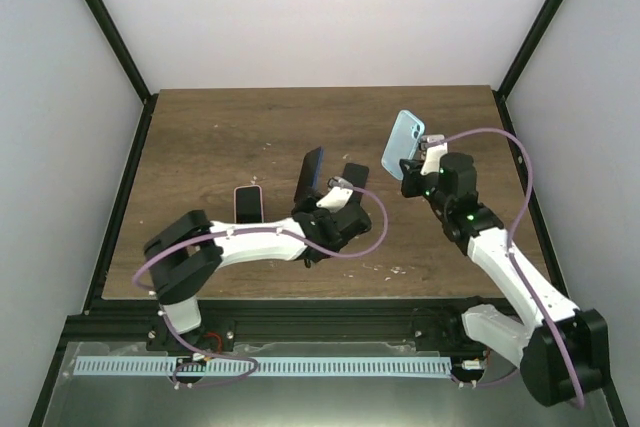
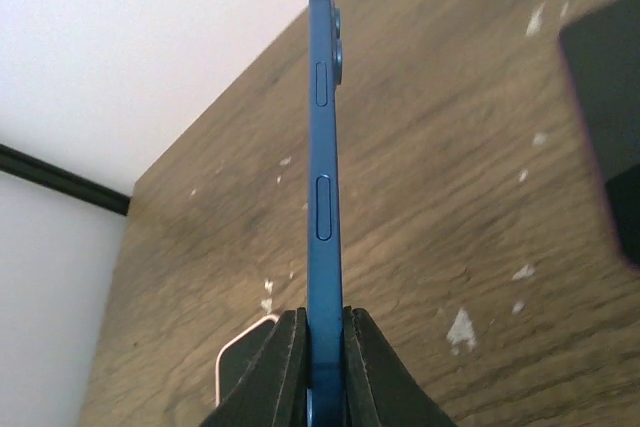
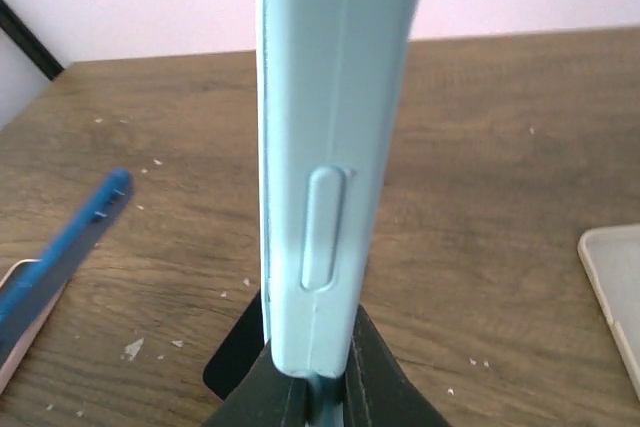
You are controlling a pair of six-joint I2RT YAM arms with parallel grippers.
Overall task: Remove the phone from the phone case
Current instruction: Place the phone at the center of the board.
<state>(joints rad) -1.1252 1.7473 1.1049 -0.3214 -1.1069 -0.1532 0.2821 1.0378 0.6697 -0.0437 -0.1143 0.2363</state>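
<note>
The left tool (image 2: 324,352) is found clamped on the blue phone (image 2: 322,147), held edge-up above the surface (image 2: 480,197). The right tool (image 3: 312,382) is clamped on the pale blue phone case (image 3: 320,97), well apart. Extraction is judged complete; a controlled set-down is called for next.

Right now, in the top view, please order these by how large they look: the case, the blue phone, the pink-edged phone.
1. Case: largest, though it is held up nearer the camera.
2. Blue phone and pink-edged phone: they look alike, so no ranking. The blue one is tilted, and the pink-edged one's near end seems hidden by the left arm.
</note>
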